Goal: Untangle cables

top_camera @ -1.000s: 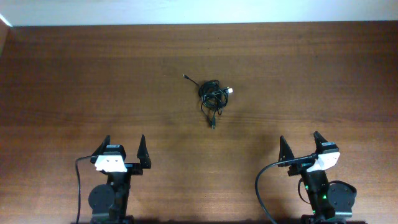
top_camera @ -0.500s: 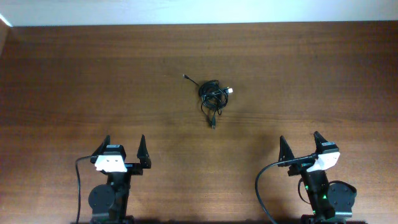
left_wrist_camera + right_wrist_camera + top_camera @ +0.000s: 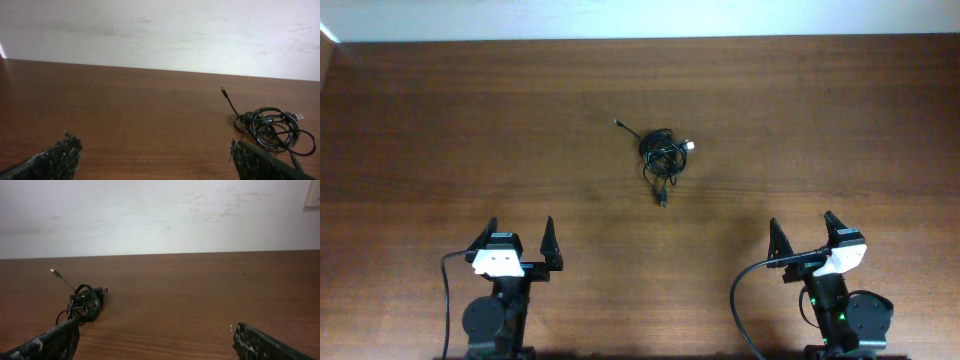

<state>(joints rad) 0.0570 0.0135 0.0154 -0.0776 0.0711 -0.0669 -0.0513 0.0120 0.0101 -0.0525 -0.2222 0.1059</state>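
Note:
The cables (image 3: 662, 153) are a small knot of thin black cords with a silver-tipped plug, lying on the wooden table (image 3: 440, 120) a little past its middle. One loose end sticks out to the far left, another trails toward me. The bunch shows at the right of the left wrist view (image 3: 272, 127) and at the left of the right wrist view (image 3: 82, 304). My left gripper (image 3: 520, 236) is open and empty near the front edge. My right gripper (image 3: 802, 230) is open and empty at the front right. Both are well short of the cables.
A pale wall (image 3: 160, 30) runs along the table's far edge. The arms' thicker black cables (image 3: 745, 290) hang by the bases at the front.

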